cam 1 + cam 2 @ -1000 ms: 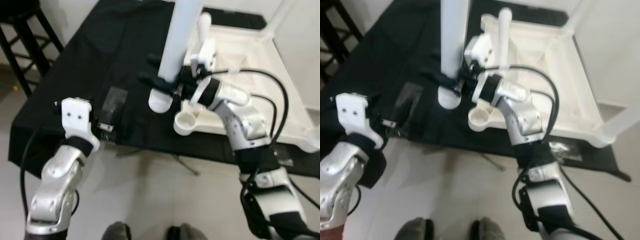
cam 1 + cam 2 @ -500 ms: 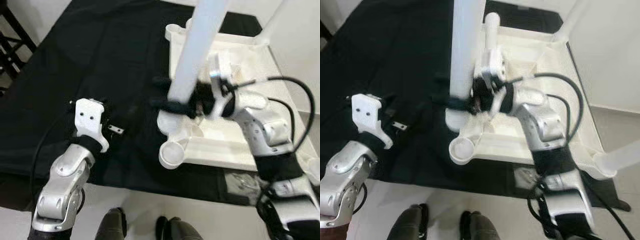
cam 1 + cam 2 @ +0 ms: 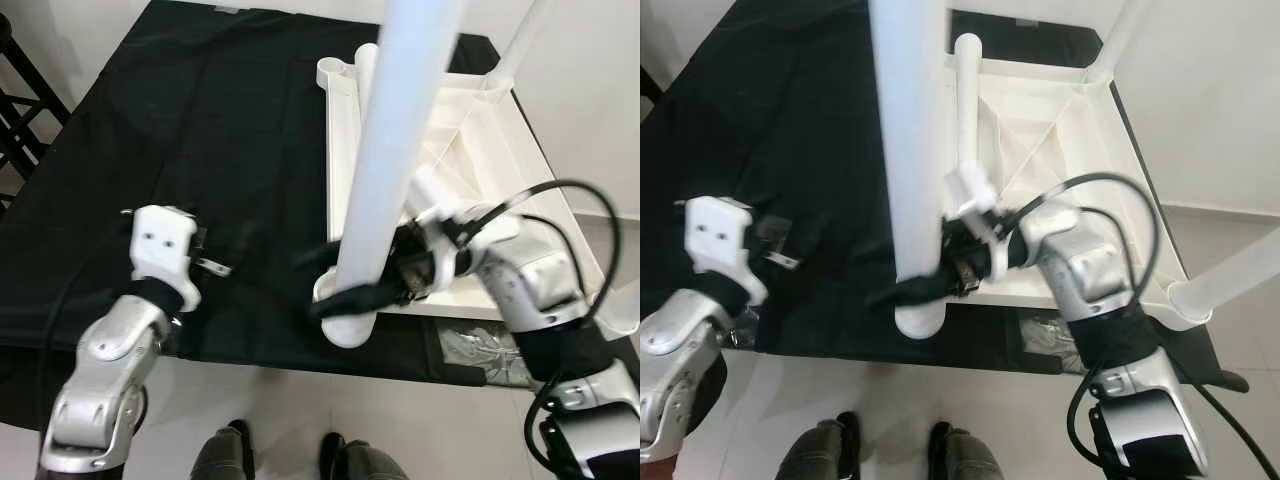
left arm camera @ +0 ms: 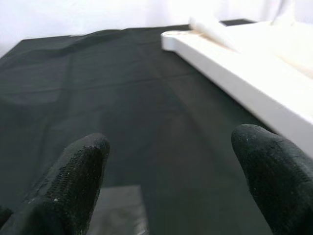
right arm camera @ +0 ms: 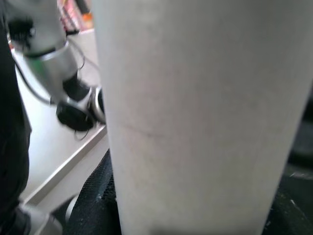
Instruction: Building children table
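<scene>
The white children's table (image 3: 480,150) lies upside down on a black-clothed table (image 3: 200,120). My right gripper (image 3: 345,292) is shut on a thick white table leg (image 3: 395,150), held nearly upright. The leg's lower end (image 3: 918,322) is held in the air over the frame's near-left corner. In the right wrist view the leg (image 5: 195,112) sits between black fingers (image 5: 95,200). Another leg (image 3: 968,90) lies loose in the frame along its left side, and two more legs (image 3: 1230,280) stick up on the right side. My left gripper (image 4: 171,191) hovers open over the cloth, left of the frame, holding nothing.
A clear bag of fittings (image 3: 470,345) lies on the cloth at the near edge beside my right arm. A small metal piece (image 3: 213,266) lies next to my left wrist block (image 3: 163,242). A dark stool (image 3: 15,110) stands at the left. The cloth's left half is open.
The camera has come closer over the table. My right gripper has carried the leg from left of the open corner socket over that corner, which it now covers. The left gripper stays open.
</scene>
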Motion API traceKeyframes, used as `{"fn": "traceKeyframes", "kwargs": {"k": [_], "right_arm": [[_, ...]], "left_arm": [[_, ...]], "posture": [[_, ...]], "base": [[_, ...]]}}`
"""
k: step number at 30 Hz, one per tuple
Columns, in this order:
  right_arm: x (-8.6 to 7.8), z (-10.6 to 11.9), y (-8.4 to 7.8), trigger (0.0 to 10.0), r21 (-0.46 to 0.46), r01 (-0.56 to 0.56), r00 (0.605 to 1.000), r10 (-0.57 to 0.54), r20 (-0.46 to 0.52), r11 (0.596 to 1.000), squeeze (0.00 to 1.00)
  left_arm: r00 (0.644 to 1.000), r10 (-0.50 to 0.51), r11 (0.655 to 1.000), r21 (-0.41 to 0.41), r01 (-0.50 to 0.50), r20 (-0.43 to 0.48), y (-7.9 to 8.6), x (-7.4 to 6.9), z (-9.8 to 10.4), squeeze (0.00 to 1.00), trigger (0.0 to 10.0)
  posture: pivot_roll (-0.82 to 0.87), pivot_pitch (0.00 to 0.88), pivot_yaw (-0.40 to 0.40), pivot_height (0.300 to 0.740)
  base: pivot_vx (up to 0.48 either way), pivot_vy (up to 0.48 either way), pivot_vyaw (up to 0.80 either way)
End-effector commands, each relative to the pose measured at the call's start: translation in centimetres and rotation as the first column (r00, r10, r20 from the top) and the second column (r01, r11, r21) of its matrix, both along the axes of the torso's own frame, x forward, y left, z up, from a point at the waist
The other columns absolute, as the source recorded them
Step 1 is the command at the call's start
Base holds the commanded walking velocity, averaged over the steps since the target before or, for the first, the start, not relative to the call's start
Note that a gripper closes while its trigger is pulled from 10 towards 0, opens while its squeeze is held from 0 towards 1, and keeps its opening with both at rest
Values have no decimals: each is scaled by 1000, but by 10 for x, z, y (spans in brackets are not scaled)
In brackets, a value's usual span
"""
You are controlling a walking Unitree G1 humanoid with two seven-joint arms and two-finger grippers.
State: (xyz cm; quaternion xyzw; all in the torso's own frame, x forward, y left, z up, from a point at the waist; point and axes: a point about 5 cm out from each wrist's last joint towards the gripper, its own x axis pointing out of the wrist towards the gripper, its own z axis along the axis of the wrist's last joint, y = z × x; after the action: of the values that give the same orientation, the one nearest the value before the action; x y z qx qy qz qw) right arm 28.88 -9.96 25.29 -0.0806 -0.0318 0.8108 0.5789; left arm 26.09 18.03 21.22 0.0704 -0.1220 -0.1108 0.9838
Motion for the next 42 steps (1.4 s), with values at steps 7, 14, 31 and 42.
{"fn": "traceKeyframes", "kwargs": {"k": [7,14,31,42], "right_arm": [[-5,1,5,10000,-66,-113,993,116,38,991,0],[-6,14,2,10000,-93,-153,985,159,63,984,0],[-3,16,-1,10000,-73,-147,983,154,103,986,0],[3,11,1,10000,-66,-139,983,145,110,988,0]], "left_arm": [[999,-5,999,35,6,-34,2,-13,-2,0,10000],[998,15,999,48,-12,-58,8,-22,-4,0,10000],[905,-408,863,273,425,-119,22,-67,10,0,10000],[863,-482,837,213,505,-151,6,-76,-3,0,10000]], "posture": [[79,377,-93,740],[87,425,-97,740],[112,433,-84,740],[110,434,-85,740]], "base": [[0,0,0],[0,0,0],[0,0,0],[0,0,0]]}}
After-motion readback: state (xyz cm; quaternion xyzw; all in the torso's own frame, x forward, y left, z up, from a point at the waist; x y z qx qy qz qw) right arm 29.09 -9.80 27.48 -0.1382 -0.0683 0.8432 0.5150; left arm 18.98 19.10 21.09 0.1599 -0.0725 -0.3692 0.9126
